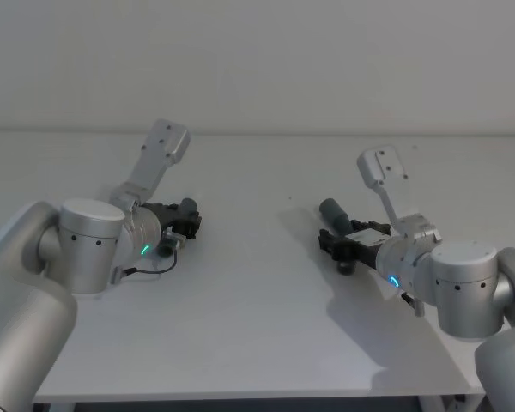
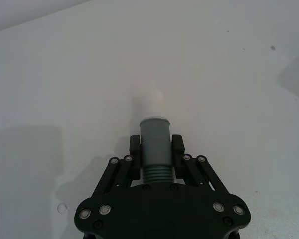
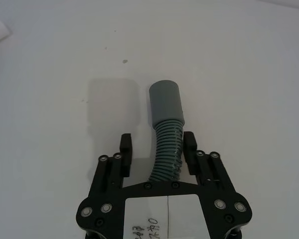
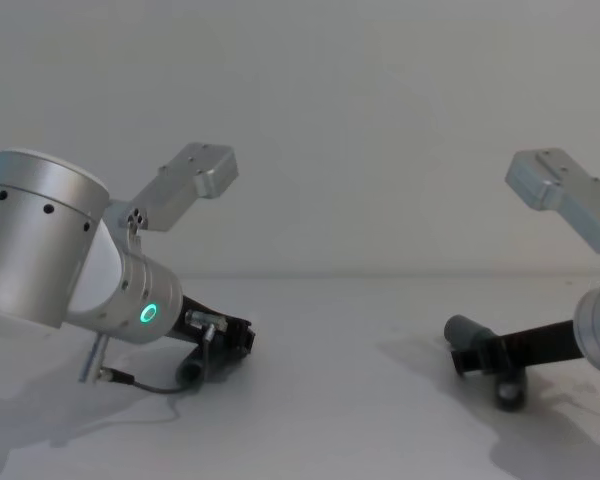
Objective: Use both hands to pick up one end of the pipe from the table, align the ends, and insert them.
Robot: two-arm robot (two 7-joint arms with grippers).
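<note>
Misalignment at the mating step is judged the main risk. On the plain white-grey matte desk [image 1: 257, 343], the two halves are seen well apart, each low over the surface. The black two-finger left hand [image 2: 155, 145] is closed onto a short dark grey plastic tube piece [image 2: 154, 130], pinched at its smooth collar. The black two-finger right hand [image 3: 157, 143] is spread, straddling a dark grey corrugated plastic tube piece [image 3: 167, 149] that sits nearer one finger, with a gap beside the other. If gripped off-centre, that bendy piece could be nudged or twisted, and its wider grey socket collar [image 3: 165, 102] would be pointed askew. The narrow whitish tip [image 2: 152, 102] could then be jammed against the rim.
</note>
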